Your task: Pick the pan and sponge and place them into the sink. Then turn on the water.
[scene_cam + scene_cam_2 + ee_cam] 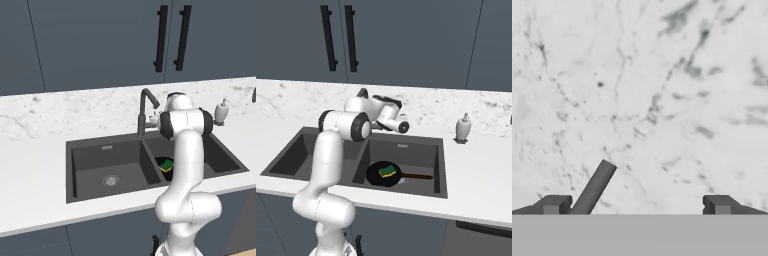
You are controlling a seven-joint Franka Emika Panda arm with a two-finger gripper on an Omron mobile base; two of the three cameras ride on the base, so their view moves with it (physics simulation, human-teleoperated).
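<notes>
End effector (636, 205) spread (empty) | faucet lever (593, 188), seemingly, cut off | sponge (388, 171) on pan (384, 174)

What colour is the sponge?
Green on top, yellow below; the sponge shows best in the right base view.

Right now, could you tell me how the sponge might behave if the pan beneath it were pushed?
The sponge lies loose on the pan, so it would probably ride along or slide off. It looks small and light, likely soft.
</notes>
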